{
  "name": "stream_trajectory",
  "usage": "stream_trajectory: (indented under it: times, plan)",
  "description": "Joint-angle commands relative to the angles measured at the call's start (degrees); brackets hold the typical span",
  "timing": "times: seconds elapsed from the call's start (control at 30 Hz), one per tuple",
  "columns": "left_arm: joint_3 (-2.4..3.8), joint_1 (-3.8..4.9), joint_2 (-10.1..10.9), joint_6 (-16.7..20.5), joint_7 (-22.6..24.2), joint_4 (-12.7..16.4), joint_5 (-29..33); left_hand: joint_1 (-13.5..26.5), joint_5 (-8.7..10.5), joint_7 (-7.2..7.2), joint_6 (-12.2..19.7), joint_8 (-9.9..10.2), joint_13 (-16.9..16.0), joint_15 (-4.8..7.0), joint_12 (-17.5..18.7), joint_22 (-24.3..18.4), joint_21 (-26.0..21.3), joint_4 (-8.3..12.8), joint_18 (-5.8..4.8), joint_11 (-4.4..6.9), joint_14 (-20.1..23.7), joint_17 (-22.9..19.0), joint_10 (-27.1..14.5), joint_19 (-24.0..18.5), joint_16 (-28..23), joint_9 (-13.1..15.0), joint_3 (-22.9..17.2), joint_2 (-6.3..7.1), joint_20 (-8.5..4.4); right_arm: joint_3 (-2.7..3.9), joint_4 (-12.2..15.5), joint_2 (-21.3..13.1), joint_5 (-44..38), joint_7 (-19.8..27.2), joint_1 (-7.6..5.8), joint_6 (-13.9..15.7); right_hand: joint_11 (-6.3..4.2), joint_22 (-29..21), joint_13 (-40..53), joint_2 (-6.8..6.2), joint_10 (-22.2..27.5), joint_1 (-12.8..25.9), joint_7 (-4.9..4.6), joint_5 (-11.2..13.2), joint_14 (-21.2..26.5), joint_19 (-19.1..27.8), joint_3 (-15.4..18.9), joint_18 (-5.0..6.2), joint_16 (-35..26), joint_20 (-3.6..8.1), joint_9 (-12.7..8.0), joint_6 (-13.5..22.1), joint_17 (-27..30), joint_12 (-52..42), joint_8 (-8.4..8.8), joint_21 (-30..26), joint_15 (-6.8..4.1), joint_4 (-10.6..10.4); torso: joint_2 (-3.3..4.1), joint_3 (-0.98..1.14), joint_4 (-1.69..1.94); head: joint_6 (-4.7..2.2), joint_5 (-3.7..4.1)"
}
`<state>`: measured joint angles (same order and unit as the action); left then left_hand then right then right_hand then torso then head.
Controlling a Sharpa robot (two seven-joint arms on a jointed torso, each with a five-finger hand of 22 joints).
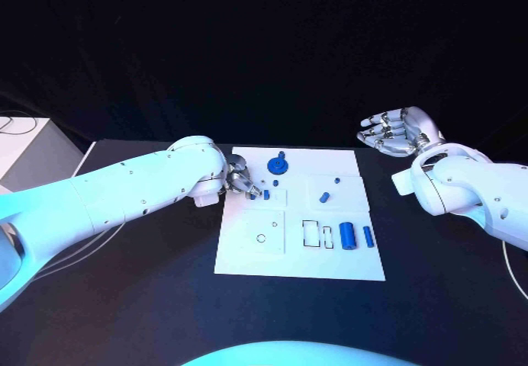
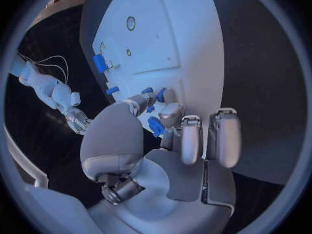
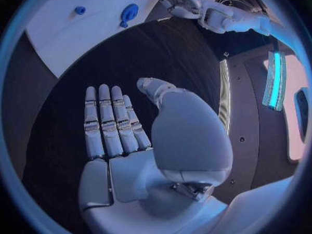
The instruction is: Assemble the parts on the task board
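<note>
The left hand [image 1: 244,184] sits over the far-left part of the task board [image 1: 248,255], fingertips pinching a small blue part [image 2: 155,126] down at the board's surface; the left wrist view shows the piece between thumb and finger, a little blue peg [image 1: 268,194] just beside them. To do this step well, I judge it should keep the piece upright and lower it straight into its seat before loosening the pinch. Just beyond the fingers lies a round blue disc [image 1: 278,164], near enough to be nudged. Further right rest a short blue pin [image 1: 325,197], a larger blue cylinder [image 1: 349,235] and a slim blue bar [image 1: 368,236]. The right hand [image 1: 396,131] hovers off the board over the desk [image 1: 132,305], fingers partly open, holding nothing.
</note>
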<state>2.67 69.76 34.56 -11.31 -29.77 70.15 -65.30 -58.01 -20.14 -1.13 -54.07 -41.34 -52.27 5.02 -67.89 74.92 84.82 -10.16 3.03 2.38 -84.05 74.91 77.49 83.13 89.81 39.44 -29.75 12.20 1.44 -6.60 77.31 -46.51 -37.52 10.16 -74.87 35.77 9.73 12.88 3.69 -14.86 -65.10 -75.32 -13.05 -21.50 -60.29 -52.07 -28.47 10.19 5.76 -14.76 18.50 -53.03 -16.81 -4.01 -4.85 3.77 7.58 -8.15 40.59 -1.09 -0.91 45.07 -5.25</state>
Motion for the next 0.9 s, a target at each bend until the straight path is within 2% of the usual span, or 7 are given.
stream_trajectory:
  times: [0.03,0.17,0.53,0.7,0.73,0.77,0.9]
  plan:
    - [0.08,-0.12,0.06,-0.33,0.68,0.41,-0.29,-0.72,2.10,-0.39,-0.22,0.45,-0.07,0.19,0.32,4.32,-0.38,-1.29,-0.42,-0.04,-5.95,15.09,-0.35,-0.03,0.19,-0.14,1.58,-0.06,-0.17,0.01,0.07,0.00,-0.18,0.62,0.03,-0.59,0.07,-0.05,-0.05,0.12,0.34,0.29,-0.45,-0.33,0.14,0.48,0.01,0.35,-0.38,-0.01,-0.06,0.08,0.09,0.03,0.34,0.03,0.39,0.23,0.00,-0.02,-0.02,-0.11,0.05]
    - [0.19,-0.12,0.27,0.38,0.73,0.81,-0.25,-0.80,4.80,-0.54,-0.27,0.67,0.19,0.10,0.55,4.12,-0.53,-3.58,-0.37,-0.16,-5.95,15.09,-0.54,-0.15,0.19,-0.26,3.86,0.06,-0.10,0.01,0.05,0.02,-0.18,0.64,0.05,-0.61,0.07,-0.05,-0.05,0.12,0.34,0.29,-0.45,-0.33,0.14,0.48,0.01,0.35,-0.38,-0.01,-0.06,0.08,0.09,0.03,0.34,0.03,0.39,0.23,0.01,-0.04,-0.05,-0.15,0.10]
    - [0.59,-0.14,1.37,1.42,0.77,2.34,-0.15,-1.22,5.50,-0.67,-0.07,0.76,0.49,0.04,0.77,3.88,-0.69,-5.07,-0.31,-0.27,-5.95,15.09,-0.80,-0.30,0.19,-0.25,5.26,0.24,-0.06,0.01,0.05,-0.07,-0.18,0.66,0.12,-0.62,0.09,-0.16,-0.05,0.11,0.36,0.35,-0.47,-0.33,0.20,0.52,0.04,0.34,-0.44,-0.02,-0.08,0.10,0.17,0.03,0.37,0.03,0.41,0.22,0.03,-0.03,-0.02,-0.22,0.29]
    - [1.55,-0.16,2.11,2.31,0.86,3.41,1.18,-1.60,5.84,-0.84,0.38,0.81,1.69,-0.02,1.54,3.35,-1.00,-6.07,-0.17,-0.39,-5.95,15.09,-1.47,-0.65,0.19,-0.19,6.43,0.64,-0.01,0.01,0.07,-0.10,-0.18,0.67,0.17,-0.63,0.09,-0.16,-0.05,0.11,0.36,0.35,-0.47,-0.33,0.20,0.52,0.04,0.34,-0.44,-0.02,-0.08,0.10,0.17,0.03,0.37,0.03,0.41,0.22,0.03,-0.03,0.02,-0.28,0.40]
    - [1.72,-0.16,2.28,2.55,0.90,3.56,1.78,-1.82,5.83,-1.01,0.90,0.90,3.15,-0.10,2.48,2.54,-1.46,-6.31,0.02,-0.53,-5.95,15.09,-2.28,-1.19,0.19,-0.20,6.86,0.74,0.04,0.01,0.06,-0.11,-0.18,0.67,0.17,-0.63,0.09,-0.16,-0.05,0.11,0.36,0.35,-0.47,-0.33,0.20,0.52,0.04,0.34,-0.44,-0.02,-0.08,0.10,0.17,0.03,0.37,0.03,0.41,0.22,0.03,-0.03,0.02,-0.30,0.42]
    - [1.95,-0.16,2.48,2.81,0.93,3.74,2.40,-2.24,5.70,-1.50,2.14,0.99,6.18,-0.43,4.50,0.38,-2.75,-6.46,0.51,-0.97,-5.63,14.06,-4.27,-2.68,-0.33,-0.23,7.73,0.63,0.29,0.01,0.06,-0.12,-0.18,0.67,0.18,-0.63,0.09,-0.16,-0.05,0.11,0.36,0.35,-0.47,-0.33,0.20,0.52,0.04,0.34,-0.44,-0.02,-0.08,0.10,0.17,0.03,0.37,0.03,0.41,0.22,0.00,0.00,0.03,-0.28,0.49]
    - [2.88,-0.16,3.17,3.66,1.04,4.31,3.67,-2.29,5.64,-1.85,3.09,0.91,7.51,-0.70,5.29,-0.28,-3.20,-6.56,0.67,-1.29,-5.41,13.42,-5.39,-3.17,-0.67,-0.24,8.52,0.32,0.52,0.01,0.05,-0.17,-0.18,0.66,0.21,-0.63,0.09,-0.16,-0.05,0.11,0.36,0.35,-0.47,-0.33,0.20,0.52,0.04,0.34,-0.44,-0.02,-0.08,0.10,0.17,0.03,0.37,0.03,0.41,0.22,0.00,0.04,0.00,-0.33,0.49]
